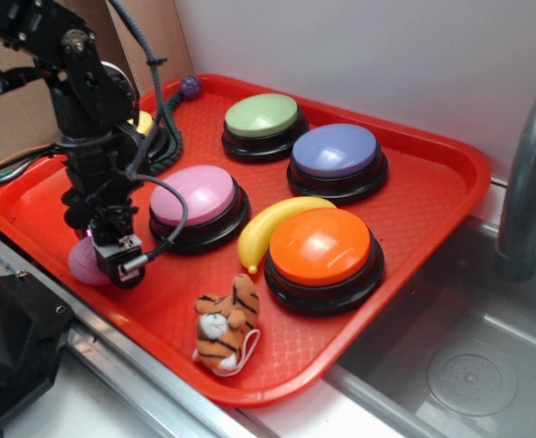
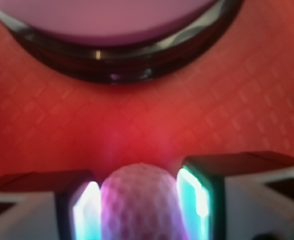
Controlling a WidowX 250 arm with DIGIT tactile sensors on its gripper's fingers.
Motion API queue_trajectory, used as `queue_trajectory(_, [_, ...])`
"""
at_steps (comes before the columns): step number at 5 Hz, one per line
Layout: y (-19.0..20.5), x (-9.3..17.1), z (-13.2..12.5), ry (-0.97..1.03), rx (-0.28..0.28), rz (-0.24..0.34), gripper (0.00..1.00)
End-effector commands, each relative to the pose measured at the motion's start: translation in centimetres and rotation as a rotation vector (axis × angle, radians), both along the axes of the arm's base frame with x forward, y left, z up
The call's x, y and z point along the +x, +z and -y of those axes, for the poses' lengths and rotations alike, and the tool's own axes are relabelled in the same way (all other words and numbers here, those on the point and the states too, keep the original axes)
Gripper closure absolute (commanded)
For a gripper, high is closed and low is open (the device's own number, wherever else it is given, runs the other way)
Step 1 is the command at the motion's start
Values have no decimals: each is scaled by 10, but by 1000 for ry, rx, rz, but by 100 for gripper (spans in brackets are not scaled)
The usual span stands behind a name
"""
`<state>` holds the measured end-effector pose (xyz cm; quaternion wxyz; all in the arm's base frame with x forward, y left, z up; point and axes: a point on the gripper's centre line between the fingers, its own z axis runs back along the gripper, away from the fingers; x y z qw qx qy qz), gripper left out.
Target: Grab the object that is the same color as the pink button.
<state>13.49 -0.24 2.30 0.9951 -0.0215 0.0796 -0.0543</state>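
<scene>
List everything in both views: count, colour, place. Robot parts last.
Plastic tray: one, red, beside the sink.
Dome push buttons: five; yellow back left, pink front left, green back, purple right, orange front.
Toy banana: one, yellow, between pink and orange buttons.
Plush tiger: one, orange striped, tray front.
Small knitted ball: one, pink, between the fingers.
Metal sink: one, grey, right.
Faucet: one, grey, far right.
Gripper: one, black, tray's left edge, closing around the ball.

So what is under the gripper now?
The pink ball sits between the gripper fingers, on the red tray. Whether the fingers touch it, and the ball's underside, cannot be seen.
</scene>
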Motion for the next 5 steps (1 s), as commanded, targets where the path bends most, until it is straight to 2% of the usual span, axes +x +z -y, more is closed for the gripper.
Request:
queue_trajectory(1, [77,16,-25,168,-22,90,100])
queue_trajectory(3, [164,31,-47,283,18,250,100])
queue_trajectory(4, [191,38,-57,313,39,304,100])
queue_trajectory(5, [192,45,-56,288,75,330,100])
